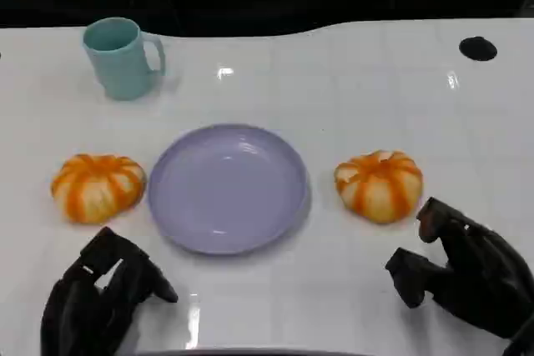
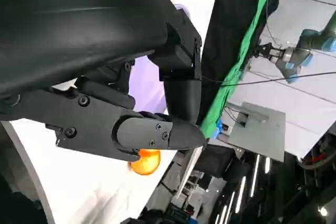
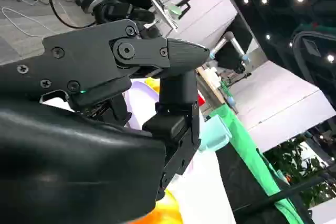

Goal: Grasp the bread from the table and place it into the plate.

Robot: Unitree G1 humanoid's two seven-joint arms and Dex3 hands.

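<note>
you have two breads on the white table [image 1: 350,289], each a round, pumpkin-shaped bun with bright orange stripes running from the top down over pale cream segments. the left bread [image 1: 98,187] sits just beside the left rim of the plate [image 1: 227,187], and the right bread [image 1: 379,185] sits near the plate's right rim with a narrow strip of table between them. the plate is lavender, shallow and round, and nothing lies in it. your left hand [image 1: 100,298] rests low at the near edge, close to the left bread but apart from it, fingers nearly closed and holding nothing. your right hand [image 1: 467,268] lies just beside the right bread on its near side, fingers apart, also holding nothing; whether a fingertip touches the bread you cannot tell from the head view. in the left wrist view the left hand's fingers [image 2: 157,132] stretch out with a bit of orange bread [image 2: 144,162] beyond them. a teal mug [image 1: 121,57] stands upright at the far left, handle to the right, well apart from the plate. a small black disc [image 1: 477,47] lies at the far right.
</note>
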